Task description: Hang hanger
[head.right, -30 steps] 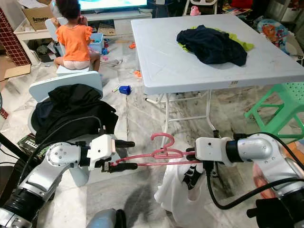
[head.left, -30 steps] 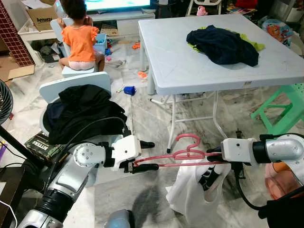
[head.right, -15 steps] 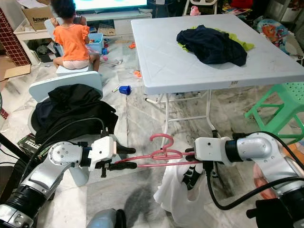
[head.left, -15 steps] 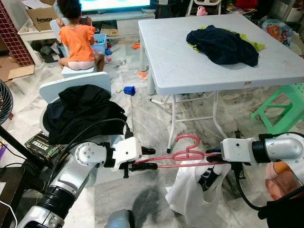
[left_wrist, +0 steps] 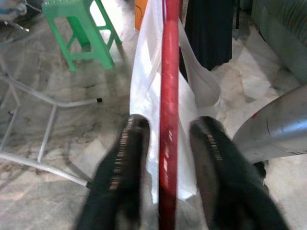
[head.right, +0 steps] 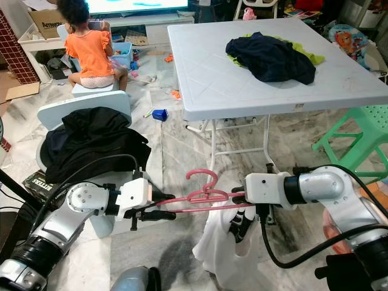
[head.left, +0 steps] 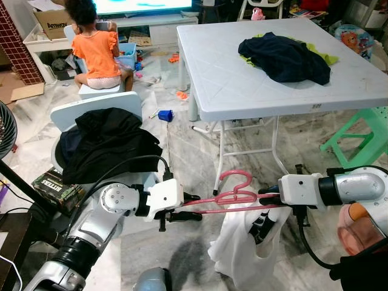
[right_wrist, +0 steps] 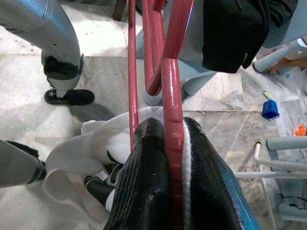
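R gripper [right_wrist: 168, 158]: clamped on hanger [head.left: 233, 195] end, shirt [head.left: 242, 242] hung below
L gripper [left_wrist: 168, 139]: narrowly open, hanger bar between fingers
Hanger: held horiz., hook up

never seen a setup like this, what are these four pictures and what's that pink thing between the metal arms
This is a walking humanoid robot with two silver arms, each ending in two long black fingers. The two wide pictures come from cameras in its head, looking down. The two close-ups come from cameras on its wrists.

The pink thing is a clothes hanger with a white garment hanging from it. The right gripper is clamped on one end. The left gripper is at the other end, fingers apart on either side of the bar.

Beyond are a white table with dark clothes, a chair draped in black clothing, and a person sitting on a small seat.
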Robot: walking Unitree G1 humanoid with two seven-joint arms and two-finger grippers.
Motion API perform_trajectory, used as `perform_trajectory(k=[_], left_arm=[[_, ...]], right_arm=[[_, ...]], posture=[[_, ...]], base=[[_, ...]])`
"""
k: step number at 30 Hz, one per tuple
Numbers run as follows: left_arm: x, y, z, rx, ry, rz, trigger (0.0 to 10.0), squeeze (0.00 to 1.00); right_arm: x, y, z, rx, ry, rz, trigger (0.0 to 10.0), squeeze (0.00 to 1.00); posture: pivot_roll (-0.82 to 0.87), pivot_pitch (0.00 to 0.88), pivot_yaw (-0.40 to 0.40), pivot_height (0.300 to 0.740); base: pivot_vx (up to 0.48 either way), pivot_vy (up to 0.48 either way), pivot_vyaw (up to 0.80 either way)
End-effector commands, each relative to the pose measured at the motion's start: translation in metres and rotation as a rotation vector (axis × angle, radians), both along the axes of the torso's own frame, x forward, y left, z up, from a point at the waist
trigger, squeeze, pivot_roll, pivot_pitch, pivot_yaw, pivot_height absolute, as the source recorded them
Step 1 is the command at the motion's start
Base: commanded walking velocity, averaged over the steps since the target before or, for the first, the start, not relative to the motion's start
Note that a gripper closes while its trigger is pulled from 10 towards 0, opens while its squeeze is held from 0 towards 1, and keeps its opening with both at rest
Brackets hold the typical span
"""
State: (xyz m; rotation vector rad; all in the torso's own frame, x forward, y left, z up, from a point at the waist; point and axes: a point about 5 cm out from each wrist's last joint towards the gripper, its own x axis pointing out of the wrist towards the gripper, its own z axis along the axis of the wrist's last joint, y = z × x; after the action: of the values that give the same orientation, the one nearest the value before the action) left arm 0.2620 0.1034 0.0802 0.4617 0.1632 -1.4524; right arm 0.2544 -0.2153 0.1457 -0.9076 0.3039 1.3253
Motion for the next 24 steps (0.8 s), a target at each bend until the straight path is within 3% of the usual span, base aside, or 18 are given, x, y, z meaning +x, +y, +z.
perform_trajectory(k=[1,16,24], left_arm=[[0.003,0.0,0.002,0.005,-0.009,-0.001,0.0,0.0],[0.011,-0.001,0.005,0.008,-0.027,-0.001,0.0,0.0],[0.016,-0.01,0.006,-0.062,-0.069,0.065,0.0,0.0]], right_arm=[[0.005,0.003,0.018,0.023,-0.063,0.02,10.0,0.0],[0.005,0.012,0.013,0.03,-0.06,0.035,10.0,0.0],[0.009,0.015,0.014,0.036,-0.085,0.036,10.0,0.0]], posture=[[-0.07,0.0,0.026,0.74],[-0.07,0.0,0.026,0.74],[-0.07,0.0,0.024,0.74]], base=[[0.0,0.0,0.0],[0.0,0.0,0.0],[0.0,0.0,0.0]])
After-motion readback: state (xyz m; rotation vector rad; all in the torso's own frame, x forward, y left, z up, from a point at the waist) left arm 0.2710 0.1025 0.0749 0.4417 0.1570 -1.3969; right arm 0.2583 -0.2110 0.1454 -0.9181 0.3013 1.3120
